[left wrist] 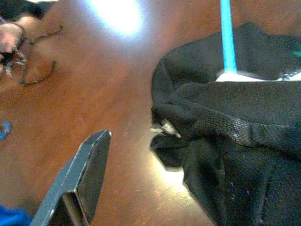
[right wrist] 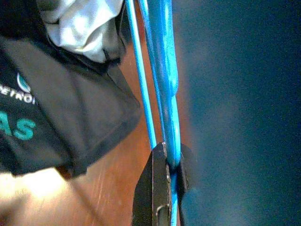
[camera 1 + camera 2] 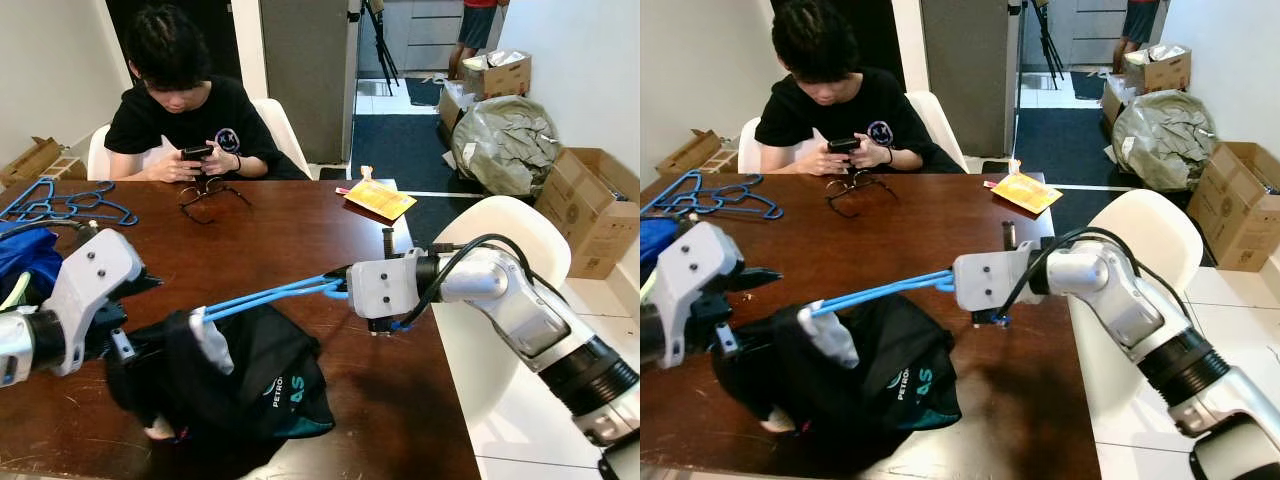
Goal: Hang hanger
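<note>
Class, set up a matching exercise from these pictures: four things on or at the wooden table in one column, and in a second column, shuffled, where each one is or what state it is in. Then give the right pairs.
Things:
1. blue hanger
2. black garment
3. eyeglasses
4. yellow packet

Places or states:
A. lying near the table's far right corner
B. heaped on the table's near edge
C. gripped by the right gripper, other end inside the cloth
D. lying before the seated person with the phone

Pairs: 1-C, 2-B, 3-D, 4-A
</note>
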Controlling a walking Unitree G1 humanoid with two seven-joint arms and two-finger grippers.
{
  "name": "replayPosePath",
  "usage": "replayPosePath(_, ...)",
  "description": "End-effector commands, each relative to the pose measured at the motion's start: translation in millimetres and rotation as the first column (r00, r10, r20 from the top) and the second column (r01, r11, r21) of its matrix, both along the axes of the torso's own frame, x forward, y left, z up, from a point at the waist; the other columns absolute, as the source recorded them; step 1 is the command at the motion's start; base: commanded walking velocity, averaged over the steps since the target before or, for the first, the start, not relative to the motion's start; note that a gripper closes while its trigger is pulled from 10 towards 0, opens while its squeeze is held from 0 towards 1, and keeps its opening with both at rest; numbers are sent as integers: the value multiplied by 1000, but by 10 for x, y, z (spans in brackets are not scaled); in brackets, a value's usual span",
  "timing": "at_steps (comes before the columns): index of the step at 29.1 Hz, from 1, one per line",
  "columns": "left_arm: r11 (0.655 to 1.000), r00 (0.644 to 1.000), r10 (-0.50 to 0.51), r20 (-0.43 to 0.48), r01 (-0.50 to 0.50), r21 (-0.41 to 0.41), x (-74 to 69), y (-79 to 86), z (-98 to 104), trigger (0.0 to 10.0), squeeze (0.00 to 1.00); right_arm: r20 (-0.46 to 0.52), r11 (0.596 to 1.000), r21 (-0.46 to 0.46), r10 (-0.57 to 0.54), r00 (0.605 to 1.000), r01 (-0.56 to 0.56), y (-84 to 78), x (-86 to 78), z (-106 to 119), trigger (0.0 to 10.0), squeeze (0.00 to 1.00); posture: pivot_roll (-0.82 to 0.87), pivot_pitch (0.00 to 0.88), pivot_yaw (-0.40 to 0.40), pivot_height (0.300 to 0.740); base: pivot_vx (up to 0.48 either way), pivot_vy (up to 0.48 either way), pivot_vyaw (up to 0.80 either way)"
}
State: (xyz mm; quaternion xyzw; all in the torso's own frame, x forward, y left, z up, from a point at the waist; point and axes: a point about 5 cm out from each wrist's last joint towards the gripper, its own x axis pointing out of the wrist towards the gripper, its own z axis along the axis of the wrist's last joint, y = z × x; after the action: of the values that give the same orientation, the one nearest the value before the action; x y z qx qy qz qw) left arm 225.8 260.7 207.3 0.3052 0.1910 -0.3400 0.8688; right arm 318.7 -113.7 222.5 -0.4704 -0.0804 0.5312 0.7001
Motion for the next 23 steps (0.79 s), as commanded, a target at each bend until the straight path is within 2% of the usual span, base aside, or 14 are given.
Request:
replayPosePath(1, 963, 957, 220, -189, -183, 197, -143, 484, -280, 10000, 0, -30, 852, 36, -522, 853, 522, -1101, 317, 131, 0, 0, 55, 0, 32, 735, 0, 0, 0)
replayPosePath(4, 987, 974, 99, -203, -71, 142, -79, 111, -461, 10000, 0, 12, 812, 146, -572, 820, 565, -1090, 392, 247, 0, 0, 55, 0, 31, 735, 0, 0, 0)
replayPosePath(7, 996, 982, 19, -190, -1, 94, -48, -97, -477, 10000, 0, 25, 805, 150, -584, 811, 575, -1079, 408, 235, 0, 0, 55, 0, 29, 735, 0, 0, 0)
replayPosePath(9, 996, 982, 3, -187, 14, 88, -45, -133, -481, 10000, 0, 26, 804, 148, -585, 811, 575, -1077, 410, 230, 0, 0, 55, 0, 29, 735, 0, 0, 0)
replayPosePath(10, 998, 983, -65, -174, 62, -22, -37, -329, -436, 10000, 0, 47, 796, 125, -600, 798, 592, -1076, 424, 189, 0, 0, 48, 0, 33, 735, 0, 0, 0)
replayPosePath(11, 998, 983, -65, -174, 62, -22, -37, -329, -436, 10000, 0, 47, 796, 125, -600, 798, 592, -1076, 424, 189, 0, 0, 48, 0, 33, 735, 0, 0, 0)
replayPosePath(12, 991, 979, -119, -163, 108, -77, -44, -452, -396, 10000, 0, 81, 784, 105, -620, 781, 612, -1086, 440, 156, 0, 0, 48, 0, 32, 735, 0, 0, 0)
replayPosePath(16, 982, 976, -159, -150, 140, -128, -51, -543, -354, 10000, 0, 116, 768, 89, -640, 759, 634, -1109, 458, 128, 0, 0, 52, 0, 30, 735, 0, 0, 0)
replayPosePath(17, 976, 970, -189, -151, 169, -134, -73, -581, -337, 10000, 0, 155, 730, 112, -683, 713, 675, -1164, 490, 147, 0, 0, 53, 0, 30, 735, 0, 0, 0)
replayPosePath(18, 976, 970, -189, -151, 169, -134, -73, -581, -337, 10000, 0, 155, 730, 112, -683, 713, 675, -1164, 490, 147, 0, 0, 53, 0, 30, 735, 0, 0, 0)
replayPosePath(19, 984, 969, -174, -173, 163, -74, -90, -520, -384, 10000, 0, 208, 684, 137, -727, 654, 717, -1254, 520, 204, 0, 0, 57, 0, 32, 735, 0, 0, 0)
replayPosePath(21, 984, 969, -174, -173, 163, -74, -90, -520, -384, 10000, 0, 208, 684, 137, -727, 654, 717, -1254, 520, 204, 0, 0, 57, 0, 32, 735, 0, 0, 0)
replayPosePath(22, 987, 967, -162, -195, 157, -41, -119, -471, -409, 10000, 0, 302, 639, 122, -753, 585, 760, -1382, 540, 268, 0, 0, 58, 0, 28, 735, 0, 0, 0)
replayPosePath(23, 987, 967, -162, -195, 157, -41, -119, -471, -409, 10000, 0, 302, 639, 122, -753, 585, 760, -1382, 540, 268, 0, 0, 58, 0, 28, 735, 0, 0, 0)
